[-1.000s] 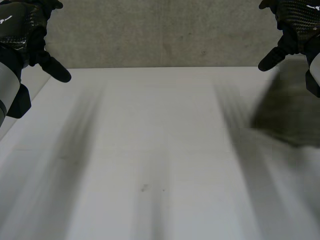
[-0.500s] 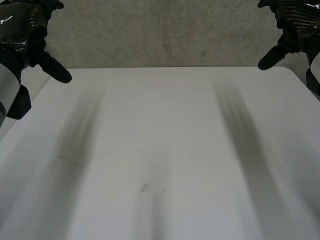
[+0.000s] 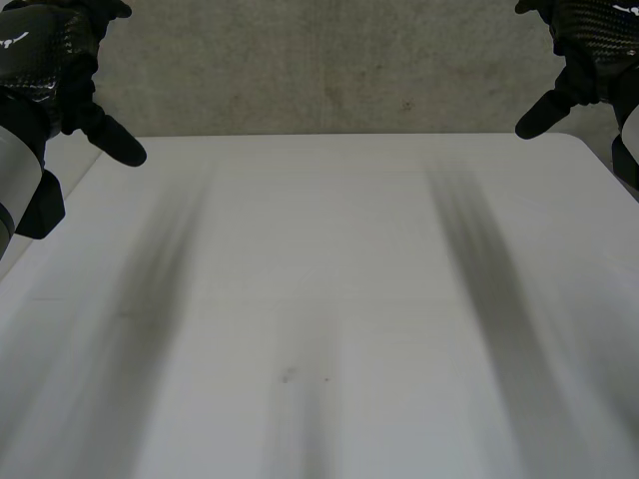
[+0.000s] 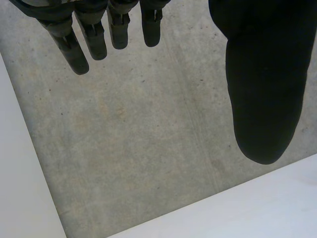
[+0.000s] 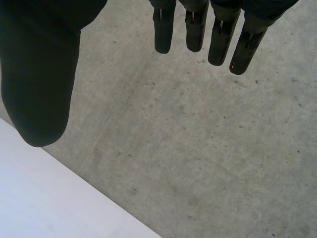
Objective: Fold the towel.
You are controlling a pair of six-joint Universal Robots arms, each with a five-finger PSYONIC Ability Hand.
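The white table (image 3: 319,299) lies bare in front of me in the head view. My left hand (image 3: 45,60) hangs raised above the table's far left corner, my right hand (image 3: 589,45) above its far right corner. Seen from the left wrist, the left hand (image 4: 262,89) has straight fingers (image 4: 99,34) spread apart from the thumb and holds nothing. The right wrist view has the right hand (image 5: 39,74) the same way, fingers (image 5: 218,34) straight and empty. Both hands are over the table, in front of the grey wall past its edge.
A grey concrete wall stands beyond the table's far edge. The table's far right corner (image 3: 574,140) is rounded. A strip of tabletop (image 4: 247,208) lies below the left hand's thumb, and another strip (image 5: 44,198) below the right hand's thumb.
A dark blurred shape over the table's right side one second ago is gone. Both hands have stayed almost still, open.
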